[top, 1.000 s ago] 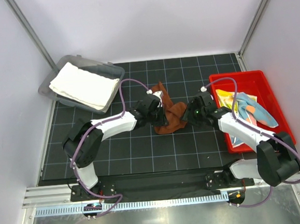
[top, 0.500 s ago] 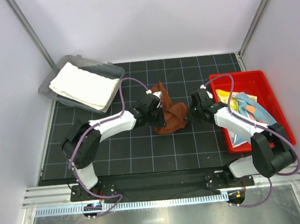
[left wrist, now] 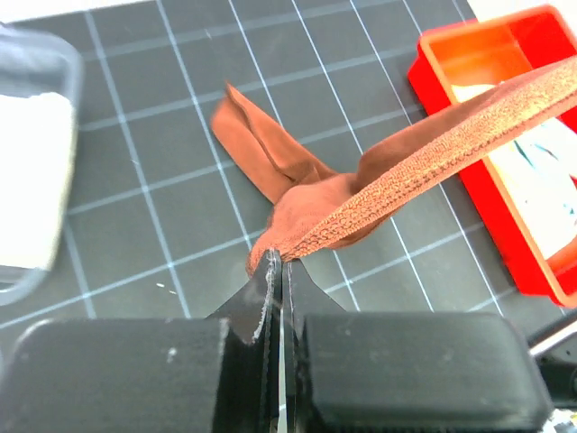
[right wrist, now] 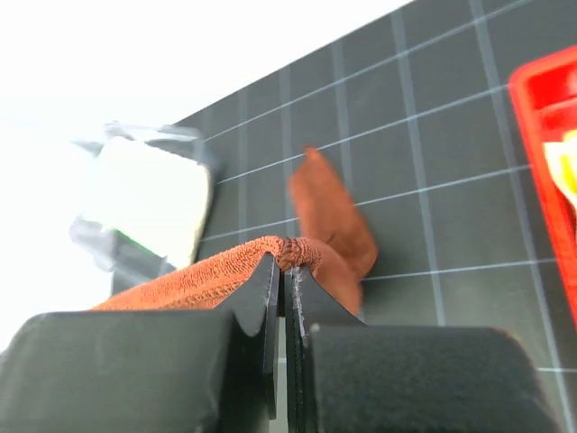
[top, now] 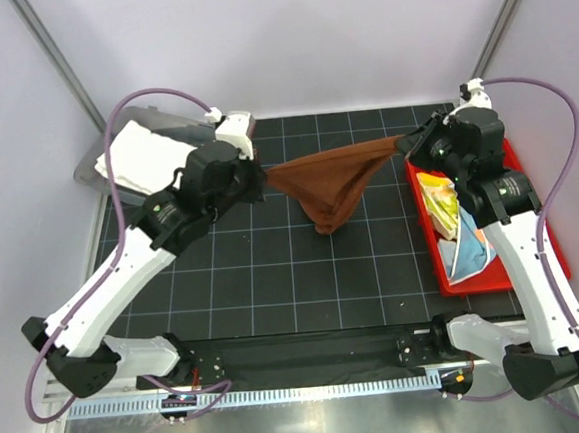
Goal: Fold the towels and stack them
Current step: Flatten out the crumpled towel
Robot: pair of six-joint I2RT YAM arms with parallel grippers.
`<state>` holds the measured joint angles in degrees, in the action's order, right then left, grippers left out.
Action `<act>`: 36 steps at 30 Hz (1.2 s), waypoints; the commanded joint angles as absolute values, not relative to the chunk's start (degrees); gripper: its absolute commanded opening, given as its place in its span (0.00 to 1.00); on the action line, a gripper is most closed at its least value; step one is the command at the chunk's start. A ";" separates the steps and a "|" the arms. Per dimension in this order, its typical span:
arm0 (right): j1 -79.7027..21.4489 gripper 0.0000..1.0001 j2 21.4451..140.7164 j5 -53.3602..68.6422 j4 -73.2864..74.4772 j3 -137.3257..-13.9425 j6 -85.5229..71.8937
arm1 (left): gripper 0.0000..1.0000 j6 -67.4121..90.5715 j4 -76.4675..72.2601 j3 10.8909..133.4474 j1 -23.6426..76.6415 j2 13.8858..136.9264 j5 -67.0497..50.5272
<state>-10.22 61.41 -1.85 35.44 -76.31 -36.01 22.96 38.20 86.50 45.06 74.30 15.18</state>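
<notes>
The rust-brown towel (top: 332,178) hangs stretched in the air between my two grippers, its middle sagging toward the black mat. My left gripper (top: 263,174) is shut on its left corner (left wrist: 275,250). On the opposite corner (right wrist: 293,251) my right gripper (top: 404,147) is shut. A folded cream-white towel (top: 139,153) lies in the grey tray (top: 87,170) at the back left, partly hidden by my left arm. The yellow towel (top: 436,197) and the light-blue towel (top: 468,253) lie crumpled in the red bin (top: 558,255) at the right.
The black gridded mat (top: 274,278) covers the table. White walls with metal posts close in the back and sides. The red bin's rim (left wrist: 446,68) shows in the left wrist view, and the grey tray (right wrist: 144,203) in the right wrist view.
My right gripper shut on the brown towel. Both arms rose and drew apart, lifting the towel off the mat and stretching it between them.
</notes>
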 commanded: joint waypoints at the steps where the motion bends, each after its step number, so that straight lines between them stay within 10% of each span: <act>1: -8.61 0.01 62.31 -7.21 39.37 -81.63 -31.91 | 0.00 16.01 49.31 87.45 43.95 71.73 29.69; 23: -8.61 0.01 44.74 17.49 28.92 -97.82 -42.36 | 0.00 16.08 49.22 117.24 44.65 63.81 -7.64; 36: -8.61 0.01 45.52 8.62 31.12 -87.73 -42.45 | 0.00 10.29 50.55 110.85 44.65 67.85 10.66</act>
